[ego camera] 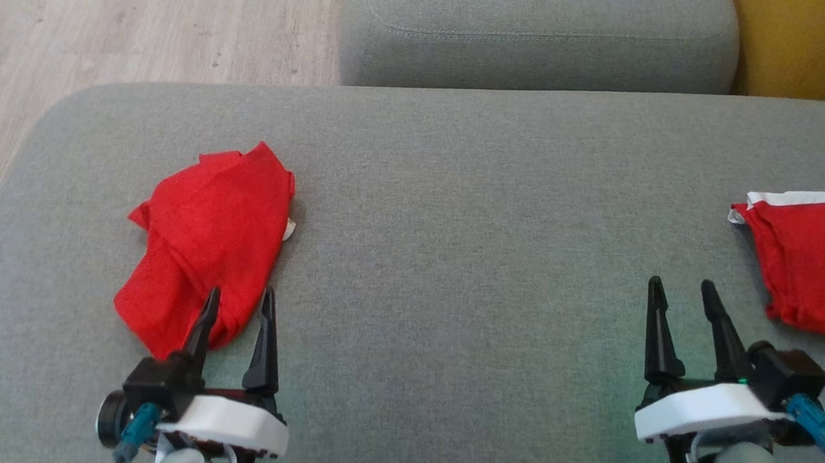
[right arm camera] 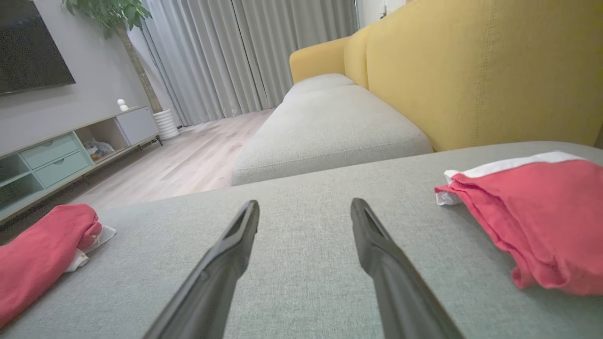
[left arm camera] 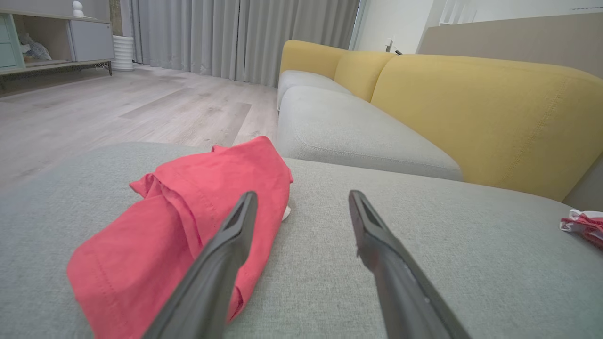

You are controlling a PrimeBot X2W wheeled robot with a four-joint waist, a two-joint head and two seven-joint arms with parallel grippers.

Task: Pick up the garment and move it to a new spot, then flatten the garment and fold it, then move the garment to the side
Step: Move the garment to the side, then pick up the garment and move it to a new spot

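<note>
Grey cushion bears red garment at left, second garment at right.

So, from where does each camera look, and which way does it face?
Head view: from the head, forward and down at the cushion; left gripper and right gripper show, open.
Left wrist view: on the left wrist, facing along its fingers past the left garment toward the sofa back.
Right wrist view: on the right wrist, facing along its fingers between both garments.
Wrist views share the right garment.
</note>
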